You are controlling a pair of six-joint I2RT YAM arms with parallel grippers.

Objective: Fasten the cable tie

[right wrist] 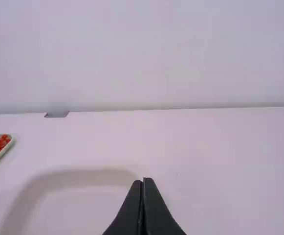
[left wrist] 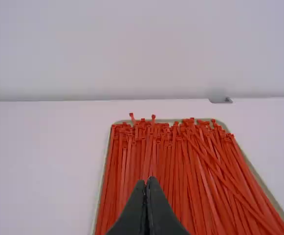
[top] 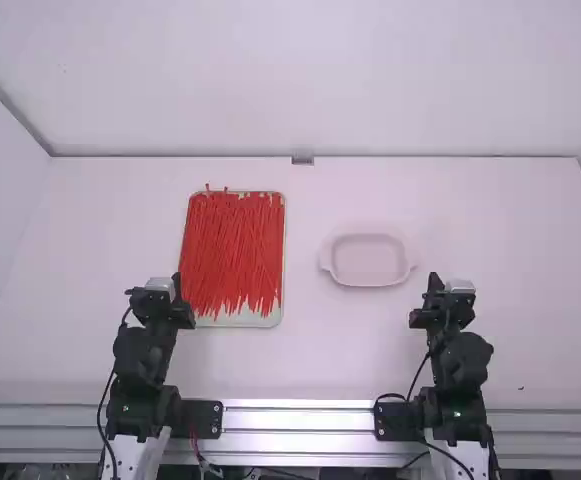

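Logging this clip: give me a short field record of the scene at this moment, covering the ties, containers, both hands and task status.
cable ties: red, dense pile lying lengthwise in the tray
tray: pale, rectangular, on the table, left of middle
dish: white, right of the tray, apart from it
left hand: shut, holding nothing, by the tray's near left corner
right hand: shut, holding nothing, off the dish's near right corner, apart from it
task status: no tie picked up or fastened yet

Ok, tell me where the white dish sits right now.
In the high view the white dish lies right of the middle, apart from the red cable ties on its left, and just left of the right pincer.
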